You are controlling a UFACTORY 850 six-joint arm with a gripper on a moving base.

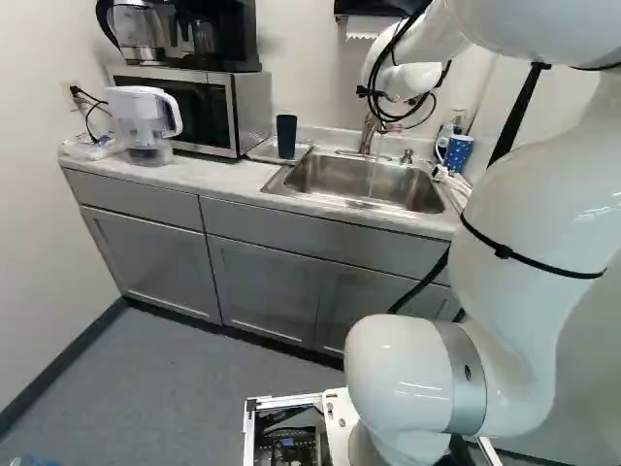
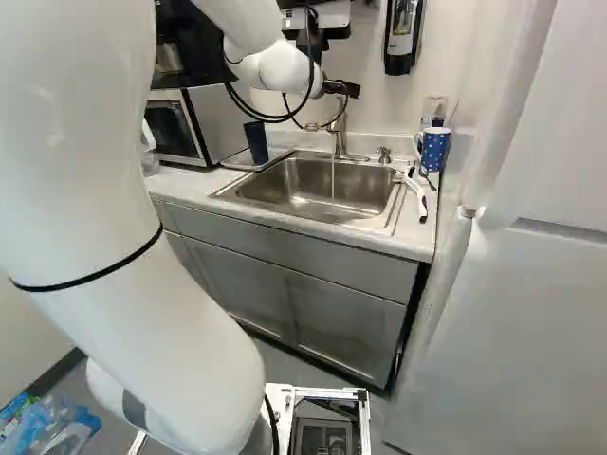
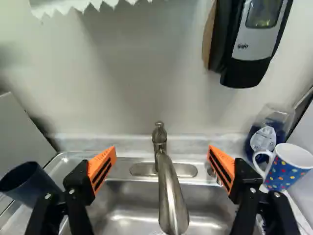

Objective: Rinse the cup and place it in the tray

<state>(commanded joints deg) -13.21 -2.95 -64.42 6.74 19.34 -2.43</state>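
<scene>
My gripper (image 2: 330, 106) is up by the faucet (image 2: 340, 133) over the sink. In the wrist view the gripper (image 3: 162, 152) is open, its orange-padded fingers far apart on either side of the faucet (image 3: 171, 196), with nothing gripped. A thin stream of water (image 2: 332, 180) runs from the spout into the sink. The dark blue cup (image 1: 286, 136) stands on the shallow tray (image 1: 260, 150) left of the sink, apart from the gripper. In the wrist view the cup (image 3: 30, 183) is beyond one finger, its mouth showing.
The metal sink (image 1: 359, 182) is set in the counter. A dotted mug (image 2: 435, 149) and white-handled brush-like items (image 2: 413, 190) are at its right. A microwave (image 1: 209, 107) and water pitcher (image 1: 144, 121) stand left. On the wall hang a soap dispenser (image 3: 254, 41) and paper towels (image 3: 83, 4).
</scene>
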